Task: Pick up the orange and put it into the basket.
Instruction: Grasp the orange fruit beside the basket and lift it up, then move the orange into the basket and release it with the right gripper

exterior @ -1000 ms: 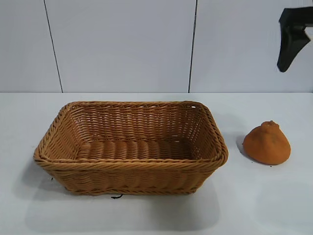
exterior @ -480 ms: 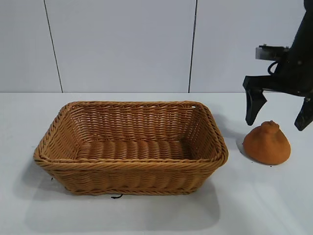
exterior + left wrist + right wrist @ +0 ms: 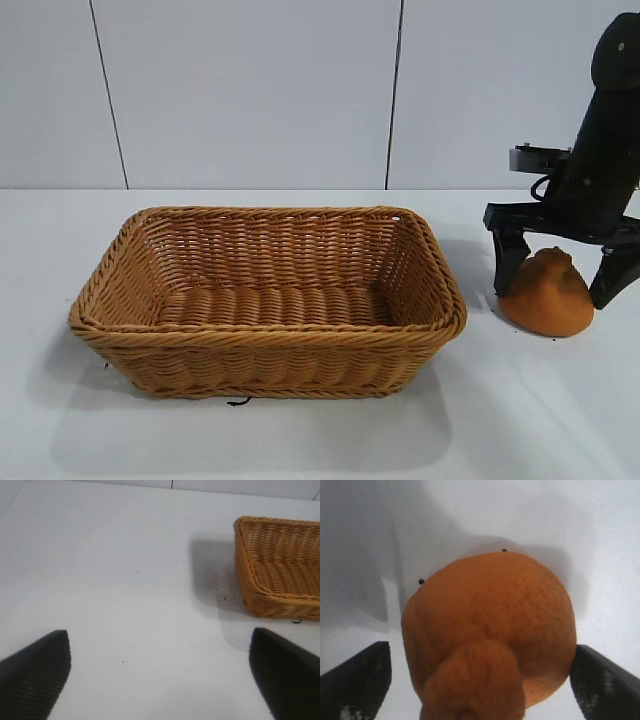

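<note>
Orange (image 3: pixel 547 294) sits between spread right jaws (not yet gripped).

The orange (image 3: pixel 490 630) is seen close up, filling most of the middle of the right wrist view, with its small knob (image 3: pixel 475 680) turned toward the camera and the wide rounded base behind it. The skin looks matte and a bit wrinkly. It's sat on the white table (image 3: pixel 570 525), and a soft shadow is cast on the surface around it. A couple of tiny dark specks (image 3: pixel 421 581) can be made out on the table right at the fruit's edge. The right gripper (image 3: pixel 480 680) is spread wide, one dark fingertip (image 3: pixel 357 680) on each side of the orange, neither one touching it.
</note>
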`<state>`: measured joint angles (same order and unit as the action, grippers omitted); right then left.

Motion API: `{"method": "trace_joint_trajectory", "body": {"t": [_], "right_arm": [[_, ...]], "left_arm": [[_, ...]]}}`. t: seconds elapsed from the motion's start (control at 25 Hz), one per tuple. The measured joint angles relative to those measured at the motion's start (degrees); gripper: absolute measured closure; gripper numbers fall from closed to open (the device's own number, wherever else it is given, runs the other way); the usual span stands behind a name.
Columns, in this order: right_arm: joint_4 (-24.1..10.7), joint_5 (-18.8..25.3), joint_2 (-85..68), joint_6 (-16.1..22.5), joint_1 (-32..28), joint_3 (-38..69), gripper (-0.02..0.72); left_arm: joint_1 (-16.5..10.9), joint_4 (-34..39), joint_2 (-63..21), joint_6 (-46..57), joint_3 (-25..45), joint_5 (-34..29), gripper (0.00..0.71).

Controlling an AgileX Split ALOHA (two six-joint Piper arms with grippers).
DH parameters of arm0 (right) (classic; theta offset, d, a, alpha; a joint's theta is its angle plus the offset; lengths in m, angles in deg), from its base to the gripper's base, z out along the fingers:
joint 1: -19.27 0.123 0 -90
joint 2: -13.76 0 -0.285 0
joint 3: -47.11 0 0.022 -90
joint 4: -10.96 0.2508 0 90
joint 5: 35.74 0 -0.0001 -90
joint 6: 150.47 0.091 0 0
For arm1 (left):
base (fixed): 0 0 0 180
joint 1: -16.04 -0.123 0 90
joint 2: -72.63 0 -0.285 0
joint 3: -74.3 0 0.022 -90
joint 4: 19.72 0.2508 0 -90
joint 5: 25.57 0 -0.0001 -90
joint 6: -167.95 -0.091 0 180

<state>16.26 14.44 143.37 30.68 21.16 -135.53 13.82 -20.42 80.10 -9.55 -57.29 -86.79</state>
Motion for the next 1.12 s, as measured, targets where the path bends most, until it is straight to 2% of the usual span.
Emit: {"method": "trace_joint_trajectory", "body": {"t": [0.08, 0.12, 0.52, 0.8, 1.12], "right_arm": [[-0.2, 0.7, -0.8, -0.2, 0.0, 0.0, 0.633], [-0.3, 1.0, -1.5, -0.4, 0.0, 0.0, 0.64], [-0.5, 6.6, -13.0, -0.5, 0.0, -0.1, 0.64], [0.3, 11.4, -16.0, -0.7, 0.2, -5.8, 0.64], [0.5, 12.1, -16.0, -0.7, 5.9, -9.7, 0.64]], "left_arm": [[0.0, 0.0, 0.0, 0.0, 0.0, 0.0, 0.014], [0.0, 0.0, 0.0, 0.0, 0.0, 0.0, 0.014], [0.0, 0.0, 0.0, 0.0, 0.0, 0.0, 0.014], [0.0, 0.0, 0.0, 0.0, 0.0, 0.0, 0.014], [0.0, 0.0, 0.0, 0.0, 0.0, 0.0, 0.014]]}}
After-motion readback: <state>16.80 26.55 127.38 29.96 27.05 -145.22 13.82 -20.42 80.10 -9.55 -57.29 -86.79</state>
